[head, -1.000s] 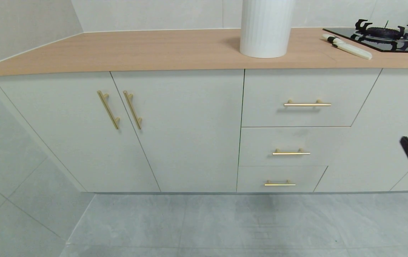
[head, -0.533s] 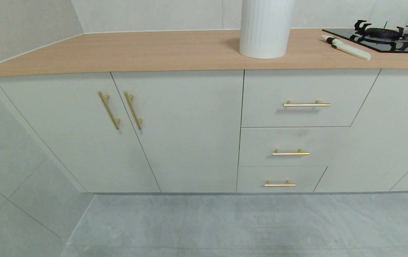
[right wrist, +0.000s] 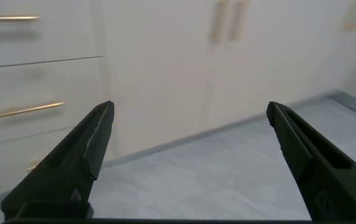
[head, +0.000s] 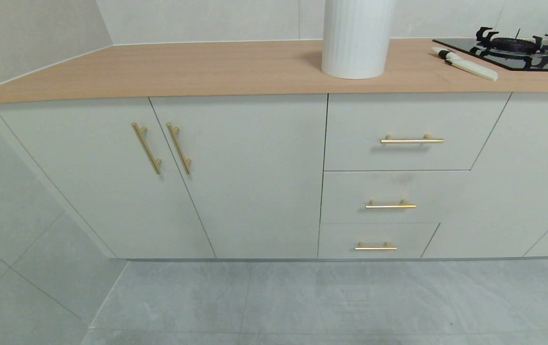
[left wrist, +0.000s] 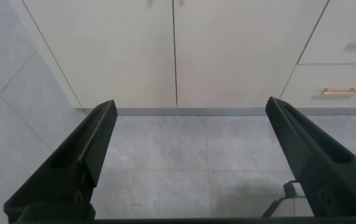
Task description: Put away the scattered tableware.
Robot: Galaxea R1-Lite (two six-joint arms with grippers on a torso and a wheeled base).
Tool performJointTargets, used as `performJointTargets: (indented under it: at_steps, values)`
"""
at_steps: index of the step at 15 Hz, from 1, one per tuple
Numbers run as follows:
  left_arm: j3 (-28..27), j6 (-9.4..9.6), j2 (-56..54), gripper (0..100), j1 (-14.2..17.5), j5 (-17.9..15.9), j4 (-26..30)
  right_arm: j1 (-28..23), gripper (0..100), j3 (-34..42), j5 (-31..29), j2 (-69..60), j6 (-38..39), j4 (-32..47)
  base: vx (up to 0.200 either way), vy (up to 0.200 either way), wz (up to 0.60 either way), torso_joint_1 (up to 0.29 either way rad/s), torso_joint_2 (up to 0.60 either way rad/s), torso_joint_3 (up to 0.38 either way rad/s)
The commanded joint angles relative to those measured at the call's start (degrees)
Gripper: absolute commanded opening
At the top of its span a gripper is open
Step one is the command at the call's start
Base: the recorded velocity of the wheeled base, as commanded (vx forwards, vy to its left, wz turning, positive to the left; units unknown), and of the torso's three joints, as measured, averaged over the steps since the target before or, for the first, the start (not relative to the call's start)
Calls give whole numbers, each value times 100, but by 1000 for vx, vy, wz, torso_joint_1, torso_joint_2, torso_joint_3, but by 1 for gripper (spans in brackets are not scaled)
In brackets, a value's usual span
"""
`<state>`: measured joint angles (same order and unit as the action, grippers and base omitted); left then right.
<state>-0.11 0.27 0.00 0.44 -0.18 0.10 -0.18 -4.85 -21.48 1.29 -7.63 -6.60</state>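
Left tool (left wrist: 190, 106): fingers spread wide apart. It sits low, with the grey floor (left wrist: 184, 162) beneath it and the closed cabinet doors (left wrist: 228, 50) straight ahead.

Right tool (right wrist: 190, 109): fingers likewise apart. Closed drawers (right wrist: 35, 74) with brass handles face it, floor below.

Knife (head: 465, 63): pale, dark at one end. It lies flat on the tabletop (head: 207, 67), well above and apart from both tools, between a white ribbed container (head: 356, 38) and the hob (head: 518, 50), nearer the hob.
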Motion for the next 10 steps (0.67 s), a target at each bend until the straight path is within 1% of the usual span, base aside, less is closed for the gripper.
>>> performJointTargets:
  at_steps: [1,2,4,7,8,9,10]
  values:
    - [2,0,0,100,0,1,-1,-17,100,485,654,-120,16,-114,0,0,0,0,0,0]
    - [-7,0,0,100,0,1,-1,-17,100,485,1041,-120,78,53,0,0,0,0,0,0]
    - [2,0,0,100,0,1,-1,-17,100,485,1454,-112,104,343,0,0,0,0,0,0]
    - [-7,0,0,100,0,1,-1,1,100,485,1506,-112,174,326,0,0,0,0,0,0]
    - [2,0,0,100,0,1,-1,1,100,485,1972,-112,623,466,0,0,0,0,0,0]
    - [-7,0,0,100,0,1,-1,1,100,476,2139,-103,614,809,0,0,0,0,0,0]
    - [-7,0,0,100,0,1,-1,1,100,485,2122,-112,605,668,0,0,0,0,0,0]
